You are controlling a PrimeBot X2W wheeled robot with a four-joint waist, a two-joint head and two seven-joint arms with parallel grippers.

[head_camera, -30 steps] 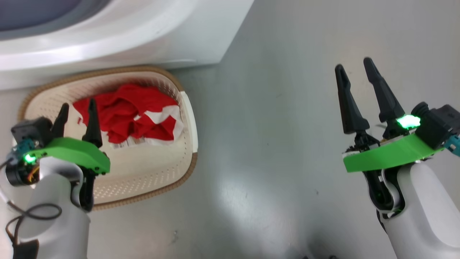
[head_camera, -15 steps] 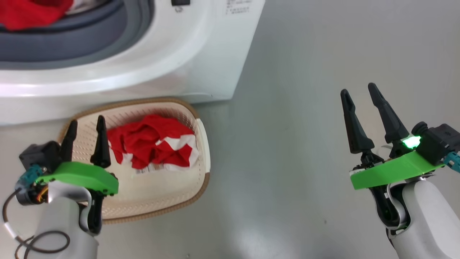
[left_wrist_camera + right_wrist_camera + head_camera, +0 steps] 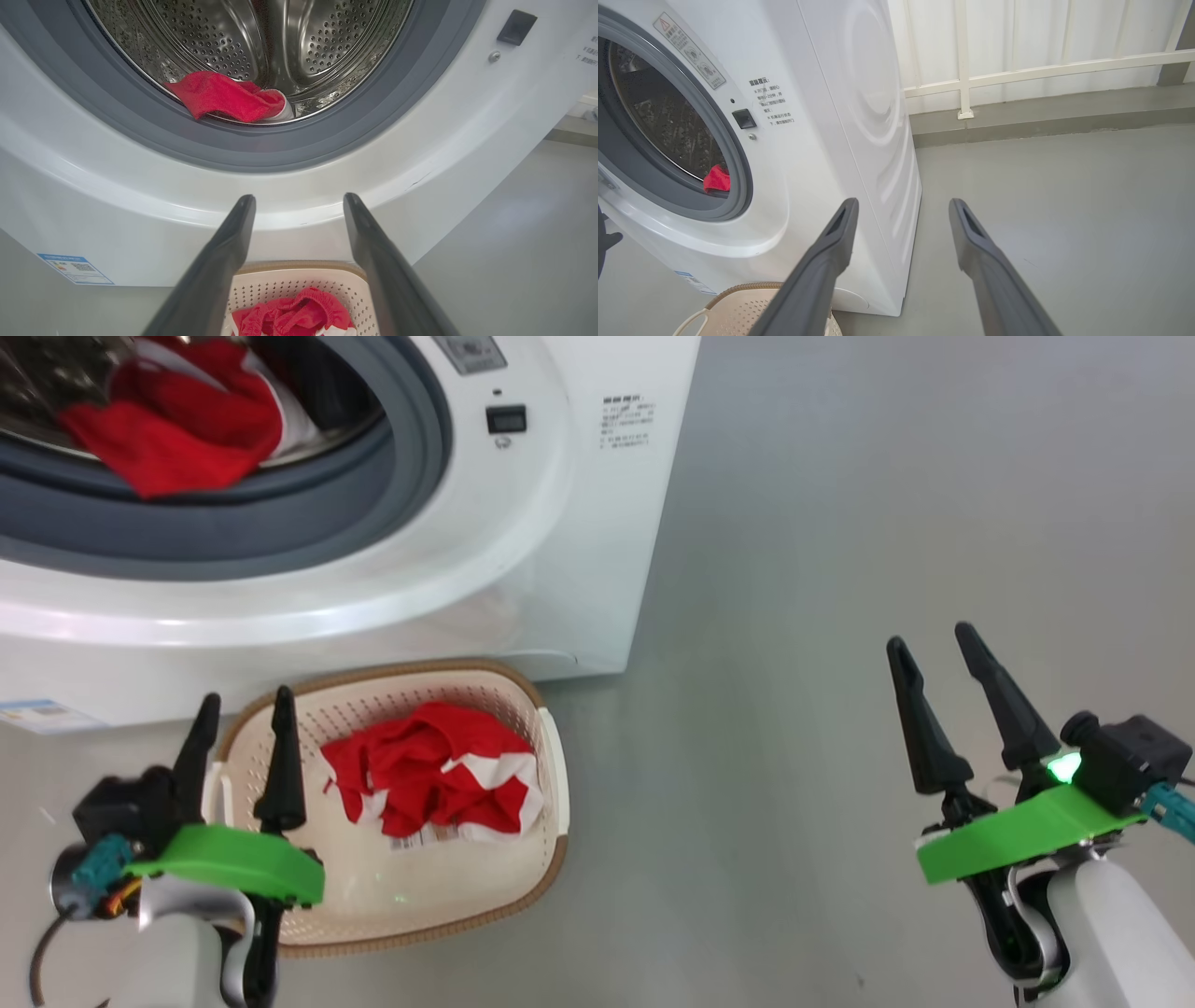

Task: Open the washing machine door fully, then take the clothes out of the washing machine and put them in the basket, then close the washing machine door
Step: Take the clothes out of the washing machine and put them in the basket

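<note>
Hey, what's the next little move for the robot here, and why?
Likely reach the open left gripper into the drum for the red cloth lying there; one garment is already in the basket.

The white washer [image 3: 551,523] filled the upper left of the head view, its grey gasket [image 3: 411,495] ringing the open steel drum [image 3: 299,46]. A red garment [image 3: 177,429] lay at the drum's front lip. At lower left, the cream basket [image 3: 553,775] sat just beside the washer's base, holding crumpled red-and-white clothes [image 3: 429,789].
</note>
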